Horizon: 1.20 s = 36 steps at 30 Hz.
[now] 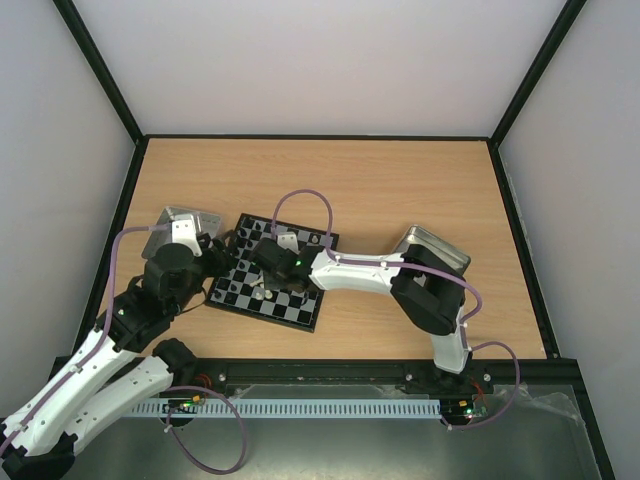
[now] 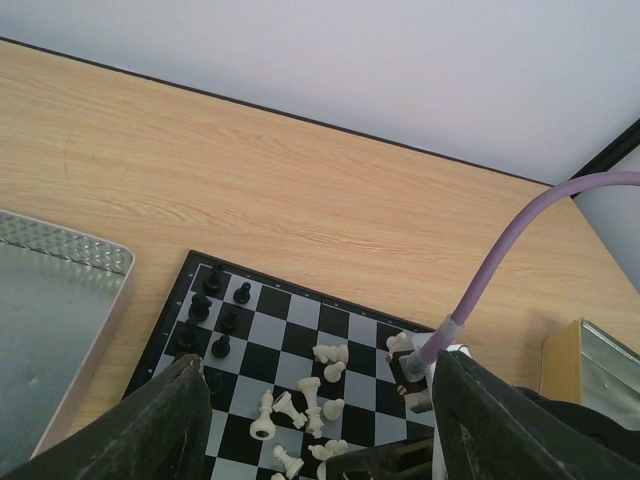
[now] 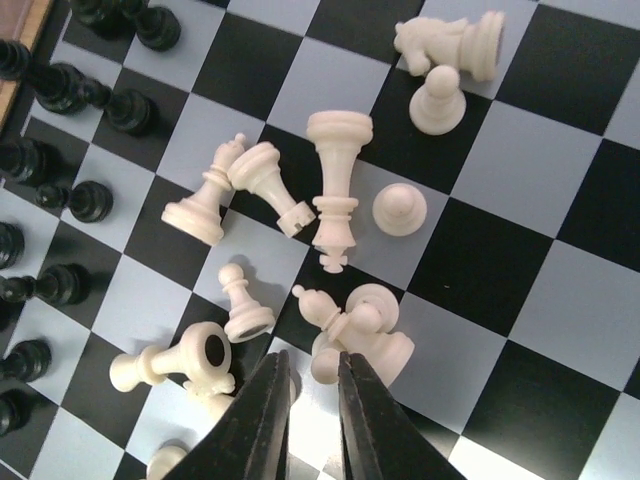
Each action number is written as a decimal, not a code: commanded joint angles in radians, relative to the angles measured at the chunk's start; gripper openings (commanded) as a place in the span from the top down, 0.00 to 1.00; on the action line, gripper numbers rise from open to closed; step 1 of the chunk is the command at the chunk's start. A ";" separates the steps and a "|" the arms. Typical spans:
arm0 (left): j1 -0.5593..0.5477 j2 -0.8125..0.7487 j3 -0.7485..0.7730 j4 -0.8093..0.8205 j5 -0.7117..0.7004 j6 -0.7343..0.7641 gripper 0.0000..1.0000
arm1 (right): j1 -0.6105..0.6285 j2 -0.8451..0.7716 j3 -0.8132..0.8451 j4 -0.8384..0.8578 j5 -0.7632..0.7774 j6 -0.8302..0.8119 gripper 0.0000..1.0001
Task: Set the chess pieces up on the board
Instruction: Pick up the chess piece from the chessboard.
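Note:
The board (image 1: 300,305) lies between my two arms, also in the left wrist view (image 2: 285,330) and filling the right wrist view (image 3: 560,200). Black chess pieces (image 2: 215,310) stand in two rows along its left side (image 3: 60,90). Cream-white pieces (image 3: 335,180) lie tumbled in a heap mid-board (image 2: 310,400), a few upright. My right gripper (image 3: 317,360) hangs low over the heap, its jaws a narrow gap apart with nothing between them, beside a fallen bishop (image 3: 340,315); it also shows from above (image 1: 268,282). My left gripper (image 2: 320,440) is wide open and empty above the board's left edge (image 1: 220,252).
A shallow silver tin (image 1: 185,222) sits left of the board (image 2: 50,300) and another (image 1: 435,248) sits to the right under my right arm. The right arm's purple cable (image 2: 500,260) arches over the board. Black rails edge the wooden table.

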 commanded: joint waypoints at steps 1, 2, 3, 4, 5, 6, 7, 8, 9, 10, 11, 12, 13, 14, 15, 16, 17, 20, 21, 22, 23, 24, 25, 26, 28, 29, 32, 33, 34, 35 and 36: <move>0.006 -0.006 -0.005 -0.012 -0.021 -0.006 0.37 | 0.004 -0.048 -0.013 -0.008 0.067 0.027 0.84; 0.006 -0.007 -0.005 -0.013 -0.022 -0.005 0.37 | 0.004 -0.041 -0.013 -0.012 0.069 0.027 0.82; 0.006 -0.007 -0.004 -0.013 -0.023 -0.005 0.37 | 0.004 -0.029 -0.008 -0.021 0.070 0.028 0.81; 0.006 -0.008 -0.005 -0.013 -0.023 -0.006 0.37 | 0.004 -0.021 -0.003 -0.028 0.070 0.028 0.80; 0.006 -0.008 -0.005 -0.013 -0.024 -0.006 0.37 | 0.003 -0.013 -0.001 -0.029 0.065 0.027 0.80; 0.006 -0.007 -0.005 -0.014 -0.024 -0.006 0.37 | 0.004 -0.007 0.001 -0.029 0.061 0.026 0.80; 0.006 -0.008 -0.006 -0.014 -0.024 -0.005 0.37 | 0.004 -0.003 0.003 -0.029 0.060 0.025 0.80; 0.006 -0.006 -0.005 -0.013 -0.024 -0.005 0.37 | 0.004 0.001 0.006 -0.030 0.061 0.024 0.81; 0.006 -0.006 -0.005 -0.013 -0.024 -0.005 0.37 | 0.004 0.005 0.009 -0.031 0.062 0.022 0.81; 0.006 -0.006 -0.005 -0.013 -0.024 -0.006 0.37 | 0.004 0.008 0.014 -0.031 0.063 0.020 0.82; 0.006 -0.005 -0.006 -0.013 -0.024 -0.006 0.37 | 0.004 0.012 0.015 -0.028 0.061 0.017 0.83; 0.006 -0.003 -0.004 -0.013 -0.023 -0.005 0.37 | 0.004 0.015 0.018 -0.025 0.058 0.014 0.84; 0.005 -0.003 -0.004 -0.013 -0.023 -0.006 0.37 | 0.004 0.022 0.021 -0.025 0.055 0.013 0.85; 0.005 -0.001 -0.004 -0.014 -0.023 -0.006 0.37 | 0.004 0.027 0.026 -0.029 0.053 0.011 0.85; 0.006 -0.002 -0.005 -0.014 -0.023 -0.006 0.37 | 0.004 0.032 0.028 -0.030 0.049 0.010 0.85; 0.006 -0.001 -0.003 -0.014 -0.023 -0.006 0.37 | 0.004 0.036 0.027 -0.029 0.047 0.011 0.85; 0.006 0.000 -0.003 -0.015 -0.023 -0.007 0.37 | 0.004 0.038 0.027 -0.028 0.046 0.011 0.85; 0.006 -0.002 -0.004 -0.020 -0.023 -0.009 0.37 | 0.004 0.045 0.026 -0.024 0.045 0.012 0.85; 0.006 -0.001 -0.004 -0.020 -0.023 -0.010 0.37 | 0.005 0.049 0.025 -0.020 0.043 0.009 0.86; 0.006 -0.001 -0.005 -0.020 -0.021 -0.012 0.37 | 0.004 0.051 0.026 -0.019 0.042 0.009 0.87; 0.006 -0.001 -0.005 -0.020 -0.020 -0.012 0.37 | 0.005 0.051 0.028 -0.018 0.042 0.007 0.88; 0.006 -0.001 -0.004 -0.020 -0.019 -0.011 0.37 | 0.005 0.049 0.029 -0.015 0.042 0.006 0.91; 0.006 -0.001 -0.004 -0.020 -0.018 -0.012 0.37 | 0.005 0.045 0.029 -0.009 0.042 0.004 0.94; 0.006 -0.001 -0.004 -0.020 -0.018 -0.012 0.37 | 0.005 0.040 0.029 -0.005 0.041 0.003 0.95; 0.006 -0.001 -0.003 -0.020 -0.018 -0.014 0.37 | 0.005 0.022 0.024 0.006 0.038 0.000 0.97; 0.006 0.000 -0.003 -0.021 -0.018 -0.014 0.37 | 0.004 0.008 0.017 0.016 0.034 -0.003 0.97; 0.005 0.001 -0.001 -0.018 -0.018 -0.014 0.37 | 0.005 -0.047 -0.019 0.062 0.018 -0.003 0.98; 0.006 0.002 0.000 -0.017 -0.018 -0.014 0.37 | 0.004 -0.070 -0.033 0.081 0.016 -0.002 0.98; 0.006 0.001 -0.001 -0.017 -0.018 -0.015 0.37 | 0.004 -0.091 -0.047 0.094 0.016 0.001 0.98; 0.006 0.003 0.000 -0.014 -0.018 -0.017 0.37 | 0.004 -0.110 -0.056 0.102 0.019 0.007 0.98; 0.006 0.004 0.000 -0.013 -0.017 -0.019 0.37 | 0.003 -0.125 -0.066 0.110 0.022 0.008 0.98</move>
